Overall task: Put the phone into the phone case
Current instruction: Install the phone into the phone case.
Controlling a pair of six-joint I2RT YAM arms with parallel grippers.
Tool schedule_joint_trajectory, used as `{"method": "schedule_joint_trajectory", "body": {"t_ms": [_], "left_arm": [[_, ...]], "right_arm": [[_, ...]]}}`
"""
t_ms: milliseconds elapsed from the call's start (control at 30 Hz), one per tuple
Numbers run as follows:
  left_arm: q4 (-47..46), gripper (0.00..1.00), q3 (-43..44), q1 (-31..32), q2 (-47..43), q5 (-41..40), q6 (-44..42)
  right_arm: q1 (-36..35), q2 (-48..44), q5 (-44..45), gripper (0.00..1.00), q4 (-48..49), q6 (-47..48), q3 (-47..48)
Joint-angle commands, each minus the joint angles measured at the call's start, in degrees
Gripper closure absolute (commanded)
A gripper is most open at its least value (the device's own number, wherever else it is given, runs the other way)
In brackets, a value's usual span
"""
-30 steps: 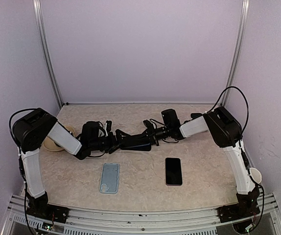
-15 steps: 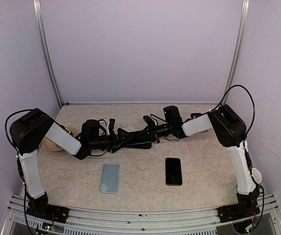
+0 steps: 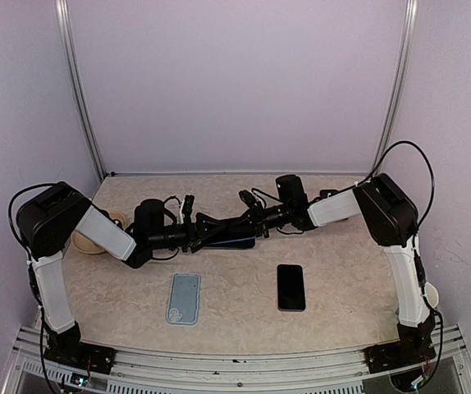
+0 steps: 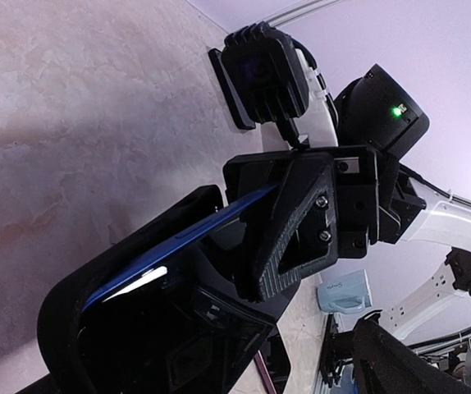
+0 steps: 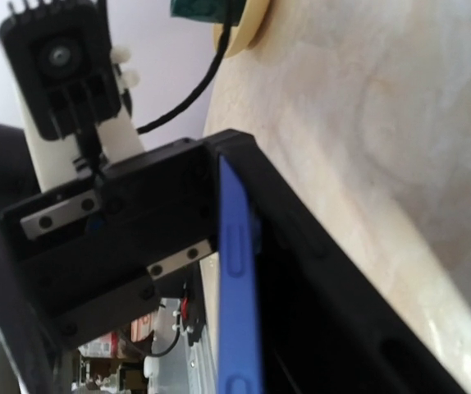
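A blue-edged phone case (image 3: 234,240) hangs above the middle of the table between the two arms. My right gripper (image 3: 248,228) is shut on it. Its ribbed finger (image 4: 297,222) presses the case's blue rim (image 4: 178,238), and the rim with its button bumps (image 5: 240,271) runs along my right finger. My left gripper (image 3: 209,233) is open, with its fingers spread around the case's left end. A black phone (image 3: 291,287) lies flat on the table at the front right. A pale blue case (image 3: 185,298) lies flat at the front left.
A tan round thing (image 3: 96,240) sits at the table's left edge behind the left arm. Cables loop off both wrists. Purple walls and metal corner posts (image 3: 78,90) close in the back and sides.
The two wrists have risen slightly and turned a little. The blue-edged case between them now looks thinner and more edge-on. The phone and pale case on the table have not moved.
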State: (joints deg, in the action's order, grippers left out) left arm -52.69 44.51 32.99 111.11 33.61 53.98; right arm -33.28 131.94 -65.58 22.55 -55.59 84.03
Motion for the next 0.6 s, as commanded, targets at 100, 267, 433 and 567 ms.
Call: {"method": "schedule_joint_trajectory", "body": {"t_ms": [100,267,433,567], "left_arm": [[-6.23,0.20,-0.90,0.41,-1.31,2.99,0.26],[-8.25,0.33,-1.48,0.49,-1.13,4.08,0.97],[-11.40,0.45,-2.10,0.49,-0.49,5.14,2.09],[-14.00,0.53,-2.57,0.49,-0.05,5.98,2.98]], "right_arm": [[-1.61,-3.17,-3.07,1.00,1.06,2.41,-0.31],[-1.57,-3.35,-3.21,1.00,0.71,3.00,-0.65],[-1.75,-3.46,-3.57,1.00,0.36,3.65,-0.88],[-1.83,-3.44,-4.05,1.00,0.22,3.88,-0.97]]}}
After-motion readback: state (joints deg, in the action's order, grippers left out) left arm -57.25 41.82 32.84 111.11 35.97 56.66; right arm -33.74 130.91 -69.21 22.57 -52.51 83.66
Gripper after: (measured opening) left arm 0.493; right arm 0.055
